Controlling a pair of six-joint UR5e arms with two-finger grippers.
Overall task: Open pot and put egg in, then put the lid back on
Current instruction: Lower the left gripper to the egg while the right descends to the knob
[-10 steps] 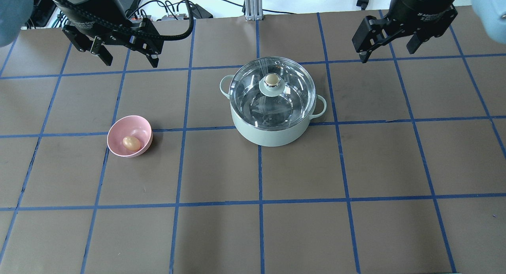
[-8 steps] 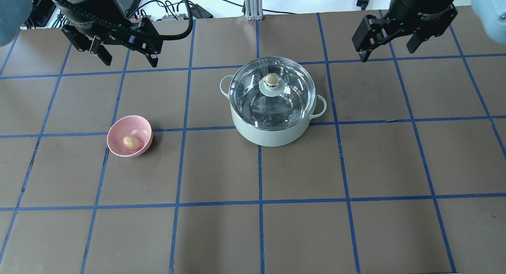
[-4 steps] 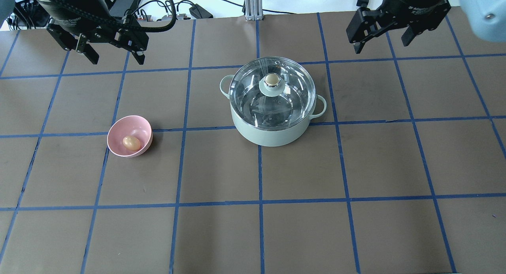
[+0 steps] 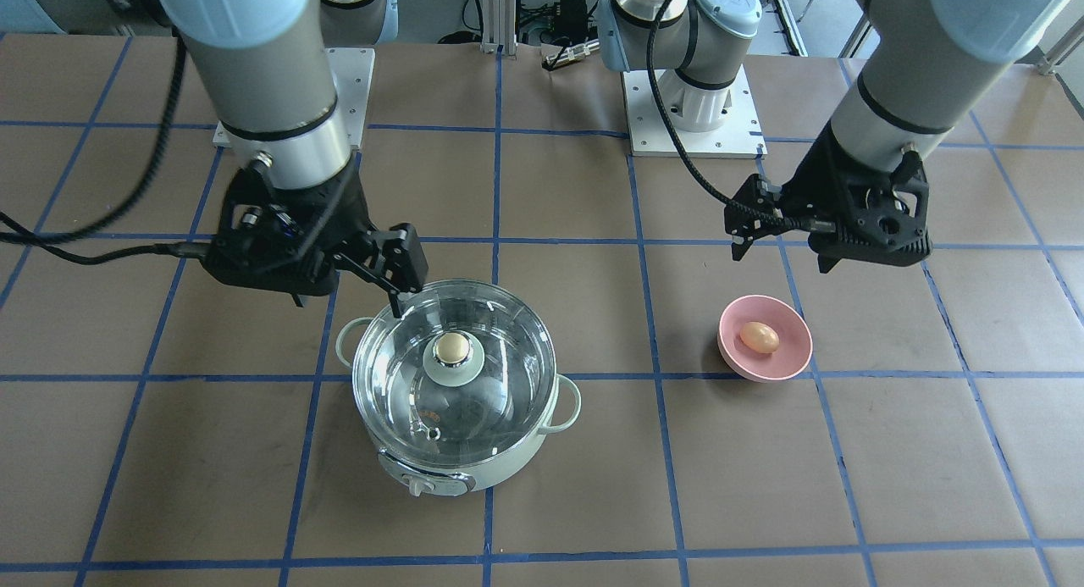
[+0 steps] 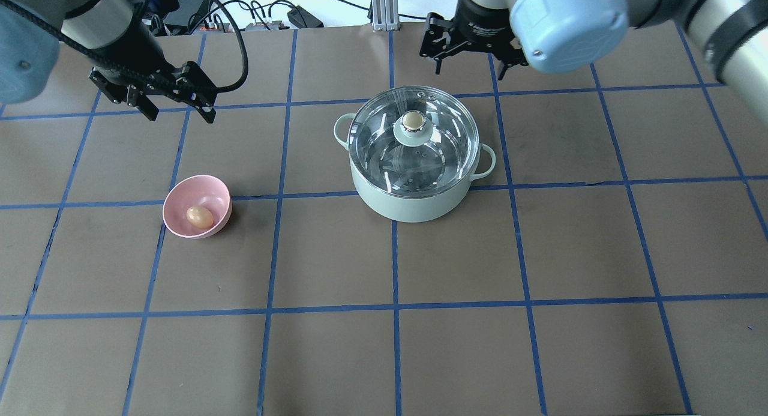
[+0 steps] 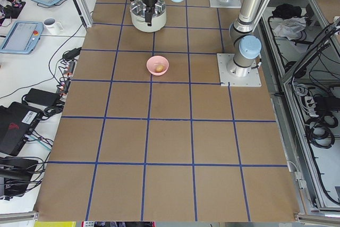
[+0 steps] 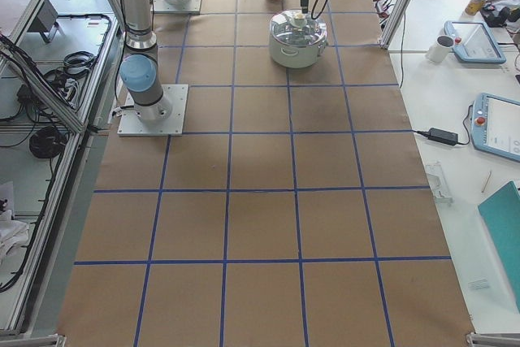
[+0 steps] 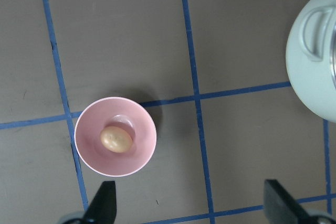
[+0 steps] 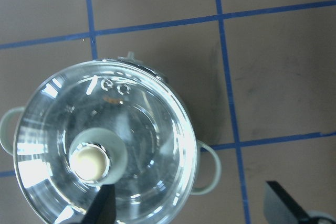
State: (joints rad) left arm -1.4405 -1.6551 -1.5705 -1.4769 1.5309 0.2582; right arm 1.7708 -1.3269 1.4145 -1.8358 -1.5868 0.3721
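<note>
right tool [image 5: 470,65]: has swung in from the far right side of the bench [image 5: 540,254]; now hangs just behind the pot [image 5: 414,203], fingers spread wide, nothing in them
left tool [image 5: 180,111]: has shifted a little toward the pink bowl [image 5: 172,198], still well short of it; fingers also apart, empty
lid [image 5: 441,152]: unmoved, seated flat on the pot rim, pot closed
knob [image 5: 413,121]: untouched; in the right wrist view it sits down by one finger, not between the two, so the tool is not lined up on it yet
egg [image 5: 199,217]: same spot as before, lying in the pink bowl, left of the pot and well apart from it
left wrist view: bowl and egg ahead of the fingers and off toward one of them, not centred in the gap
pot: same place on the bench, control knob facing the operators' side
meaning: both arms are on approach, right one for the lid, left one for the egg; no part of the task done yet
step in hand: probably opening the pot first; right tool needs to centre over the knob and drop
risk: knob is small and round, an off-centre pinch could slip or tilt the glass lid
</note>
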